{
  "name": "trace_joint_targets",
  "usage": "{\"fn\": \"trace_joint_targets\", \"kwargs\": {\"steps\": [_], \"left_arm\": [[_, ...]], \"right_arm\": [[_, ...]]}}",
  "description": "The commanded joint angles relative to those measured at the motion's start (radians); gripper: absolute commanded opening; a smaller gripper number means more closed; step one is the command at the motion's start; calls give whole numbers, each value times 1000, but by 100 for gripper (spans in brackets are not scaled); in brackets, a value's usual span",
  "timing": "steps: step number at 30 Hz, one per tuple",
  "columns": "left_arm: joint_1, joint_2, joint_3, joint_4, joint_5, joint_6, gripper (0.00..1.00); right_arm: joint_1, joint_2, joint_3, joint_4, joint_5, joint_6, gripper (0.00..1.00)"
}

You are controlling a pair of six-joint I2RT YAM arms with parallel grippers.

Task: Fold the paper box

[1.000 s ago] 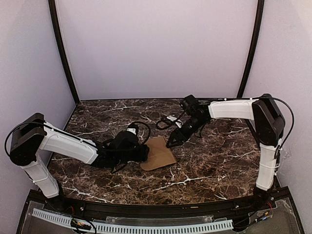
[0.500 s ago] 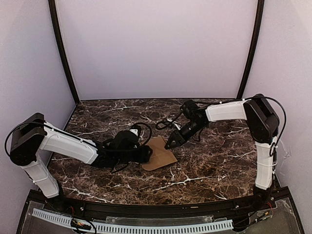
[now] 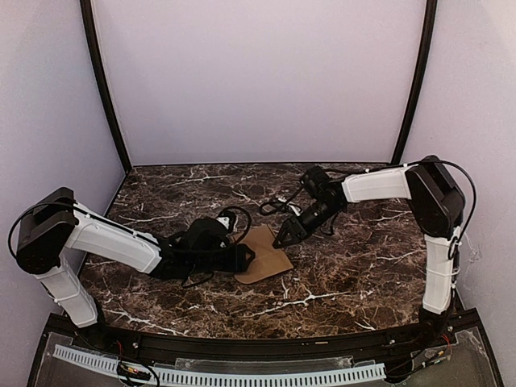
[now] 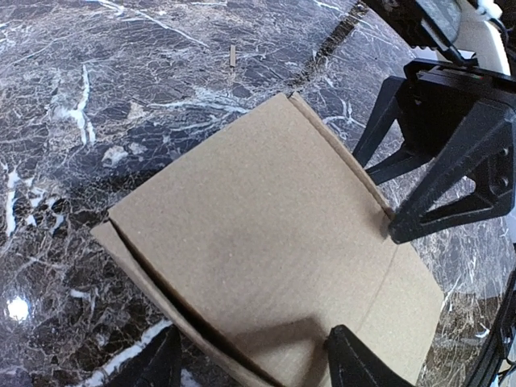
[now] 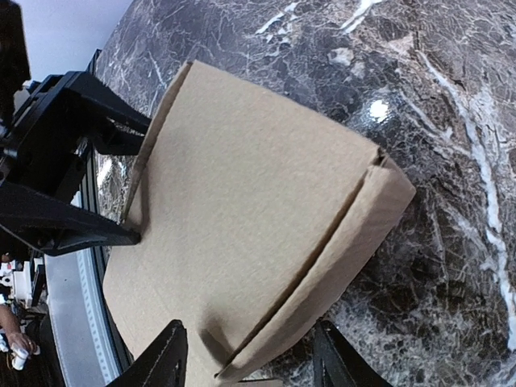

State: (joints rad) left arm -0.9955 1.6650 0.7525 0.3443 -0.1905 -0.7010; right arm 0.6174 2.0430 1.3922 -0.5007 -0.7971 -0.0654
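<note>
The paper box (image 3: 264,254) is a flattened brown cardboard piece lying on the marble table (image 3: 355,266), with a folded-over flap along one edge (image 5: 322,266). My left gripper (image 3: 246,258) reaches in from the left. It is open, one fingertip (image 4: 355,363) over the cardboard (image 4: 258,258) and the other beside its edge. My right gripper (image 3: 284,239) comes from the far right. It is open too, its jaws (image 5: 251,359) straddling the flap edge of the cardboard (image 5: 242,201). Each wrist view shows the other gripper across the sheet.
A black cable loop and a small white part (image 3: 282,197) lie behind the box near the right arm. A tiny cardboard scrap (image 4: 232,55) rests on the marble beyond the sheet. Enclosure walls close off the back and both sides.
My left gripper has slid right onto the cardboard's near edge, its jaws narrowing a little. The right gripper has dipped slightly toward the sheet's far edge. The cardboard has nudged right.
</note>
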Motion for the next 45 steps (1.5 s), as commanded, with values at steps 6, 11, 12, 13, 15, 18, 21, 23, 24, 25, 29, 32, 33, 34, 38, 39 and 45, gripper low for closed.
{"fn": "trace_joint_targets", "kwargs": {"steps": [6,11,12,13,15,18,21,23,24,25,29,32,33,34,38,39,45], "left_arm": [[80,7,49,17,108,134,67],[115,-27,95,-64,142,238,71],[115,-54,97,-96,130,254,72],[116,-71,93,-109,123,281,74],[115,-129,71,-143,100,317,76],[115,-224,36,-225,9,402,77],[123,-262,18,-311,-108,440,76],[133,-269,3,-363,-171,455,73],[139,-262,4,-374,-181,457,71],[143,-254,5,-390,-195,462,70],[152,-136,54,-412,-226,497,67],[153,-70,85,-369,-189,526,66],[153,-49,97,-354,-167,528,66],[152,-41,102,-351,-156,533,66],[153,-13,123,-290,-104,542,65],[153,-4,131,-274,-96,544,65],[150,53,186,-276,14,539,63]], "right_arm": [[-4,-159,-113,10,0,-26,62],[-10,-174,-105,-36,21,-95,64],[-13,-180,-96,-45,32,-113,64],[-18,-185,-84,-58,42,-135,64],[-31,-196,-55,-84,88,-204,64],[-54,-228,-55,-59,162,-314,64],[-59,-237,-62,-16,273,-415,63],[-58,-225,-68,24,357,-464,63],[-58,-216,-68,47,390,-487,63],[-58,-204,-68,67,422,-506,63],[-46,-151,-63,140,487,-558,62],[-14,-117,-57,175,520,-575,62],[3,-106,-54,179,523,-581,62],[14,-99,-51,178,522,-584,63],[62,-74,-50,179,509,-582,63],[70,-70,-49,179,501,-576,63],[100,-71,-59,155,458,-578,64]]}}
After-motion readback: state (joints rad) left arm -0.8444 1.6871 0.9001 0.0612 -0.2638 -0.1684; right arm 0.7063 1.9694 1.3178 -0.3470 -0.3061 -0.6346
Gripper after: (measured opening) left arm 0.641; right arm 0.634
